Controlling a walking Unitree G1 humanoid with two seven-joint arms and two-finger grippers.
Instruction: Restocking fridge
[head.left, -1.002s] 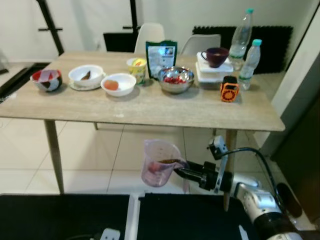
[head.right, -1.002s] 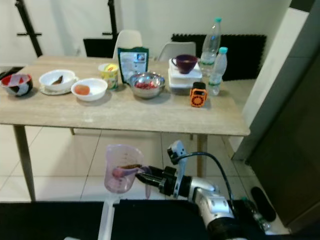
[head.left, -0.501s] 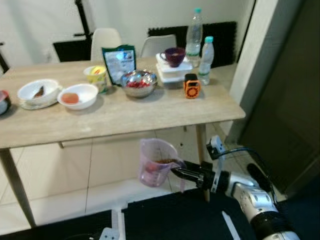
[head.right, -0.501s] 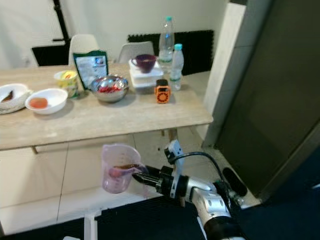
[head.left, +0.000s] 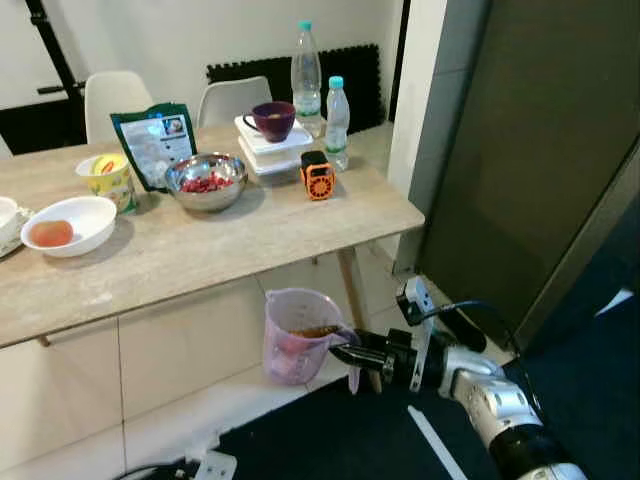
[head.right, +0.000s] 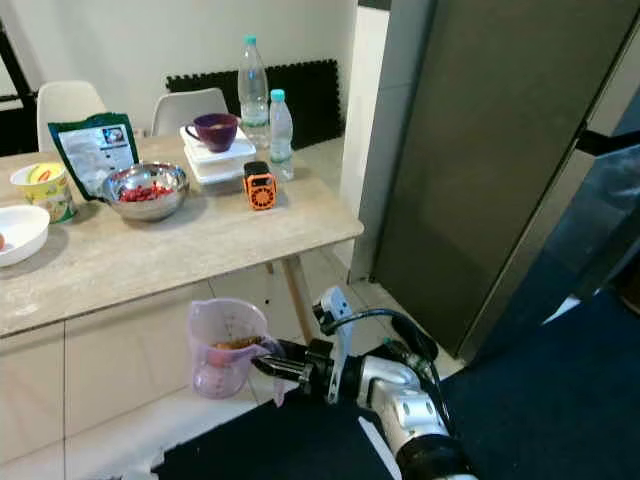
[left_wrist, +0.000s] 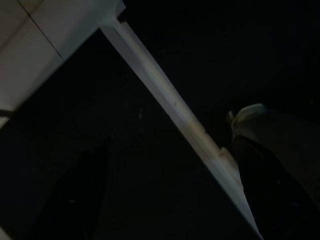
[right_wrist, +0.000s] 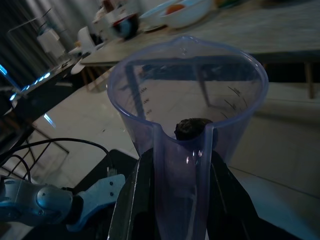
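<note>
The clear plastic jug (head.left: 297, 336) sits low in the centre of the frame, upright, with something dark inside (what, I cannot tell). The right gripper (head.left: 350, 357) has its two black fingers clamped on the jug's handle. Over the last second the whole view has swung: the wooden table (head.left: 250, 235) has slid to the upper left and a tall dark fridge door (head.left: 520, 150) now occupies the right. The robot appears to be turning toward it, jug carried along; the door looks closed.

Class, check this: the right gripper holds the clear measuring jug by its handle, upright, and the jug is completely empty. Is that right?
Not quite. The right gripper does hold the measuring jug upright by its handle, but the jug is not empty: the right wrist view shows a small dark lump inside it, near the handle.
</note>
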